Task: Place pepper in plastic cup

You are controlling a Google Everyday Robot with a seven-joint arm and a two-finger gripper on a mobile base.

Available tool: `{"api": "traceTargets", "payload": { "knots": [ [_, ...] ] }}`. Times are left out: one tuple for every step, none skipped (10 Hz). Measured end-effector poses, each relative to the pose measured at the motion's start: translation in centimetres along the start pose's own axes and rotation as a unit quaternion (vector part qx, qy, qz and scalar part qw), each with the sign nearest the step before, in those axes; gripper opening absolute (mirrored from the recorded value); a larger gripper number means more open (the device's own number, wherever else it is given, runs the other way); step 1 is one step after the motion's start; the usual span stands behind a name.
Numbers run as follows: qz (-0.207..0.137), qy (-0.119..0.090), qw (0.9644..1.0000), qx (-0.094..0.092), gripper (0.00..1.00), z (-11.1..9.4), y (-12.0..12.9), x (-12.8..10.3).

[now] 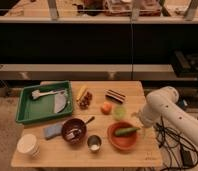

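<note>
The green pepper lies across the orange-red bowl at the table's front right. The pale yellow-green plastic cup stands upright just behind the bowl, next to a round orange fruit. My white arm comes in from the right. Its gripper hangs at the bowl's right rim, close to the pepper's right tip. The pepper rests in the bowl.
A green tray with utensils sits at the back left. A dark bowl, blue sponge, metal cup and white round container line the front. A banana with nuts and a dark bar lie behind.
</note>
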Motion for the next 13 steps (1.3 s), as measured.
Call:
{"api": "traceTargets", "payload": {
  "knots": [
    [0.000,0.001,1.0000,-0.003,0.58,0.4,0.1,-0.1],
    [-0.001,0.002,1.0000,-0.008,0.58,1.1,0.1,-0.2],
    [-0.003,0.003,0.9999,-0.012,0.58,1.6,0.1,-0.4],
    [-0.003,0.005,0.9999,-0.015,0.58,1.9,0.2,-0.4],
    [-0.004,0.006,0.9999,-0.015,0.58,2.0,0.1,-0.5],
    [-0.004,0.006,0.9999,-0.015,0.57,2.1,0.1,-0.6],
    [-0.004,0.006,0.9999,-0.014,0.52,2.2,0.1,-0.8],
    [-0.004,0.005,0.9999,-0.013,0.45,2.2,0.1,-0.9],
    [-0.004,0.005,0.9999,-0.012,0.35,2.2,0.1,-0.9],
    [-0.003,0.004,0.9999,-0.011,0.23,2.2,0.0,-1.0],
    [-0.004,0.004,0.9999,-0.011,0.17,2.2,0.0,-1.1],
    [-0.002,0.004,0.9999,-0.010,0.14,2.3,0.0,-1.1],
    [-0.002,0.003,1.0000,-0.009,0.14,2.3,0.0,-1.1]
  ]
}}
